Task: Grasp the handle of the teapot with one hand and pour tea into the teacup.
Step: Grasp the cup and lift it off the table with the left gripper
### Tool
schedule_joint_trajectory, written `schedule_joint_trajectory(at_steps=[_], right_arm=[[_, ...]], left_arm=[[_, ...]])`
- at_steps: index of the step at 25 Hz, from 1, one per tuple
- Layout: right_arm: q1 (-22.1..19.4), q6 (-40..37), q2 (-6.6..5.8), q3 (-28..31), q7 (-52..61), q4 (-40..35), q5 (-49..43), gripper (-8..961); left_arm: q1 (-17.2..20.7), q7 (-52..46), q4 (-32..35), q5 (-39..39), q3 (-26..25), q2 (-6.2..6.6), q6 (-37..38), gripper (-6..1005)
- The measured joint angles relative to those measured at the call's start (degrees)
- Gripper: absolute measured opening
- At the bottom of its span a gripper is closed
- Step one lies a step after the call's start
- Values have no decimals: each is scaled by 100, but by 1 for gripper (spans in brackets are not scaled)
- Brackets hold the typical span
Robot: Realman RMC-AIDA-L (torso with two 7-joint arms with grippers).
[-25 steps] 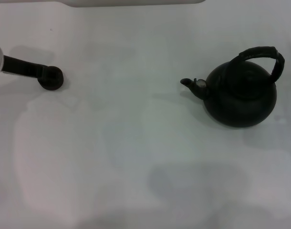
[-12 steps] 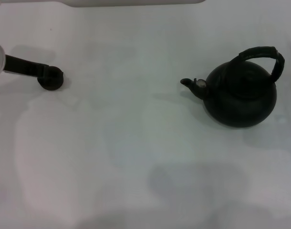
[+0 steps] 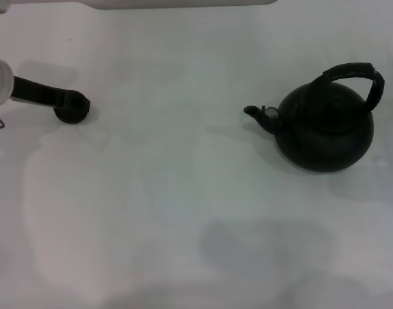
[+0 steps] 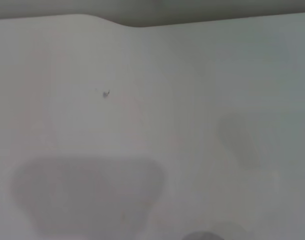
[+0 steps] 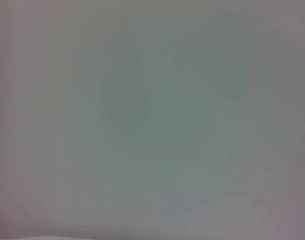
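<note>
My left arm reaches in from the left edge of the head view, low over the table (image 3: 183,193), its white wrist lit by a small green light. The left gripper (image 3: 71,106) sits at the teacup (image 3: 72,111), dark fingers against the dark cup, so I cannot tell whether my jaws are open or closing on it. My right gripper is out of sight; its wrist camera sees mostly a blank backdrop beyond the table.

The teapot (image 3: 325,132) stands upright on the right side, well apart from the cup. Its spout (image 3: 254,112) points left toward the cup. The handle (image 3: 354,74) arches over the lid, leaning toward the far right, untouched.

Between cup and pot lies a wide stretch of white table. The far edge of the table runs along the top of the head view.
</note>
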Motion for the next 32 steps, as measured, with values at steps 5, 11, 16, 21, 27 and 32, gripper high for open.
schedule_joint_trajectory(at_steps=[5,11,16,21,27,32], right_arm=[[2,0,0,0,0,7,0,872],[2,0,0,0,0,11,0,872],[2,0,0,0,0,10,0,872],[2,0,0,0,0,4,0,872],[-1,0,0,0,0,-15,0,872],[-6,3,0,0,0,-17,0,872]], left_arm=[[-1,1,18,0,3,-6,0,713],[-1,2,43,0,-8,-23,1,712],[-1,2,43,0,5,-33,31,711],[-1,-13,46,0,3,-35,130,711],[-1,-16,109,0,-3,-25,239,712],[-1,-16,117,1,2,-19,269,712]])
